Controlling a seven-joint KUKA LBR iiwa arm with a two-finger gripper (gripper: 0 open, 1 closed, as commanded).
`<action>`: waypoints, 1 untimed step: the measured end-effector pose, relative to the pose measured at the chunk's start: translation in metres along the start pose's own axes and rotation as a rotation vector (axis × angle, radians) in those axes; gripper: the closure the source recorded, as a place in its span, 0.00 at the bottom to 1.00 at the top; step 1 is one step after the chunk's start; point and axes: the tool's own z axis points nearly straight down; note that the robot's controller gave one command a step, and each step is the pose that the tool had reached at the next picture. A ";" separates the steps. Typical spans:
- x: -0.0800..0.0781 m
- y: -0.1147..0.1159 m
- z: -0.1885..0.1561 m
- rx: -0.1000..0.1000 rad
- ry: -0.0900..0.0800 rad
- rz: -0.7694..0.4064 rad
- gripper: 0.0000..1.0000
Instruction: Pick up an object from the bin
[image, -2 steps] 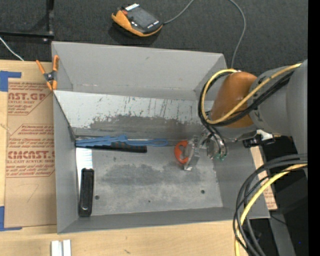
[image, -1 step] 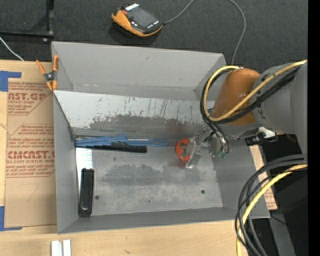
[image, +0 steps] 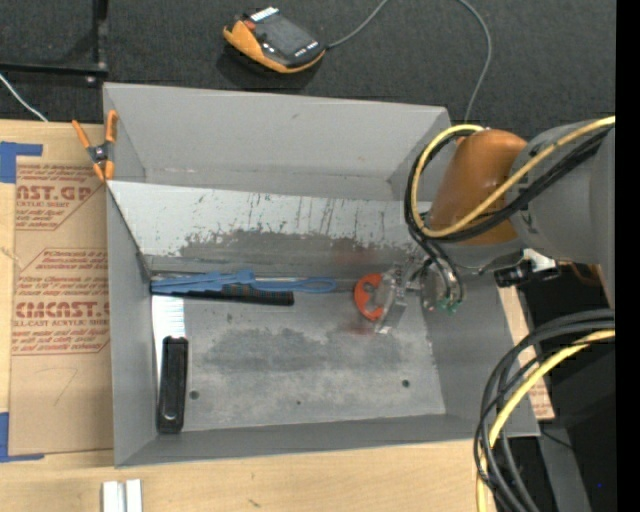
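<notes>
Orange-red, a small round thing (image: 366, 297) lies at two o'clock on the bin (image: 300, 375) floor, the gripper (image: 387, 304) just at its three o'clock side; whether spread or pinching, I cannot tell. Likely step: the grasp; next needs a sure pinch, then a straight lift

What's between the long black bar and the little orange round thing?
The blue tool's looped end. In the camera view it lies between the black bar and the orange round thing. The blue tool lies along the bar.
</notes>
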 end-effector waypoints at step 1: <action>0.000 0.000 -0.017 0.000 -0.001 0.000 1.00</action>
